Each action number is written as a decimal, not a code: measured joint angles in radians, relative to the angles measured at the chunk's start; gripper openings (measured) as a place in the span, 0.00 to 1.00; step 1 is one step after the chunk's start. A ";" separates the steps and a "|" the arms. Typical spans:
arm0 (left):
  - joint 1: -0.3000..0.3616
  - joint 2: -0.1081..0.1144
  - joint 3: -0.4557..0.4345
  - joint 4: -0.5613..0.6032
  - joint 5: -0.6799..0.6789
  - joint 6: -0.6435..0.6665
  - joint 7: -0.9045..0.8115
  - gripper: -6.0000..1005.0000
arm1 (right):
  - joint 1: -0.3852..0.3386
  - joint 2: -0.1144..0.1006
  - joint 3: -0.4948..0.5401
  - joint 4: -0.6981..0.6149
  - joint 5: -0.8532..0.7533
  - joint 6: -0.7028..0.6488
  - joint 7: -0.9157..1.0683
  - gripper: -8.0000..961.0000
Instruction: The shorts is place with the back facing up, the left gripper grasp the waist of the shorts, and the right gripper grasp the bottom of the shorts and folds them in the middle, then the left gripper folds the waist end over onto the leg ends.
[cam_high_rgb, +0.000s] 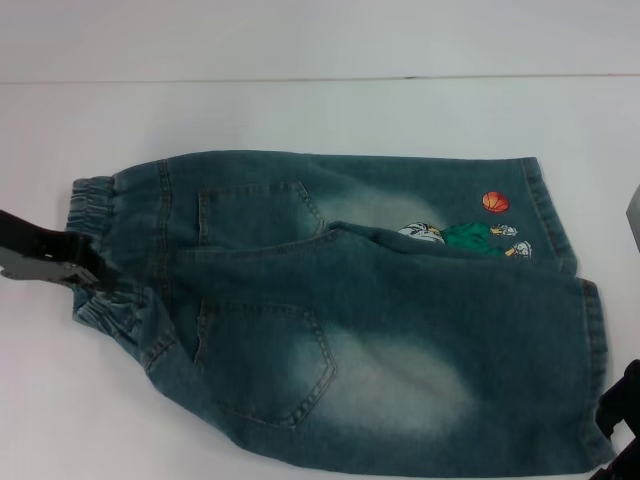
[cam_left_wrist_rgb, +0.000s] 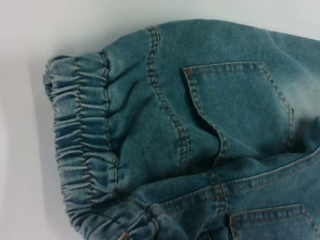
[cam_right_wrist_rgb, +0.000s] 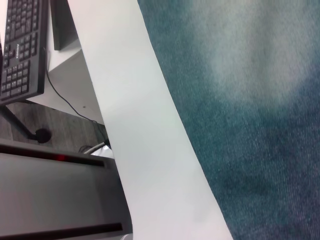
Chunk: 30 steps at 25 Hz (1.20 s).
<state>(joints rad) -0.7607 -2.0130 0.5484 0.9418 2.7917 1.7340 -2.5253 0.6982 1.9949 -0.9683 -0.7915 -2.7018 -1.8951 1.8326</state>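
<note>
Denim is what you are looking at: faded blue-green denim shorts (cam_high_rgb: 340, 310) with pale washed patches are lying flat on the white table (cam_high_rgb: 320, 115), back side up, with both patch pockets showing. The elastic waistband (cam_high_rgb: 100, 250) is pointing toward your robot's left, and the straight stitched leg hems (cam_high_rgb: 590, 340) are lying toward its right. The small cartoon embroidery (cam_high_rgb: 465, 238) with its orange ball (cam_high_rgb: 495, 202) is sitting on the farther leg near that leg's hem, and the nearer leg is overlapping its lower edge a little.

The left gripper (cam_high_rgb: 85, 268), black and on a long flat black arm, is reaching in from the left edge of the head view and its tips are sitting at the gathered waistband, about midway along it. You cannot tell from these views whether its jaws are apart or closed on the cloth (the left wrist view is showing only the ruched waistband (cam_left_wrist_rgb: 82, 145) and a patch pocket (cam_left_wrist_rgb: 240, 107), no fingers).

The right gripper (cam_high_rgb: 625, 420) is showing only as a dark shape at the lower right corner, just beside the hem of the nearer leg; its jaws are standing open. Its wrist camera is looking along the denim (cam_right_wrist_rgb: 250, 125) and the table edge (cam_right_wrist_rgb: 145, 150), with a black keyboard (cam_right_wrist_rgb: 22, 50) on a desk beyond.
</note>
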 joint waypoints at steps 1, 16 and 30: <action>0.000 0.000 0.000 0.000 0.000 0.000 0.000 0.09 | 0.000 0.000 0.000 0.000 0.002 0.001 -0.001 0.92; -0.001 0.001 0.001 -0.011 -0.018 -0.003 0.000 0.10 | 0.023 -0.004 -0.010 0.062 -0.004 0.041 -0.011 0.34; 0.000 0.003 -0.001 -0.008 -0.023 0.005 -0.001 0.11 | 0.006 -0.026 0.054 0.057 0.001 0.029 -0.030 0.05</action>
<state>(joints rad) -0.7607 -2.0104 0.5478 0.9335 2.7686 1.7388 -2.5258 0.7045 1.9693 -0.9144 -0.7348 -2.7011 -1.8658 1.8029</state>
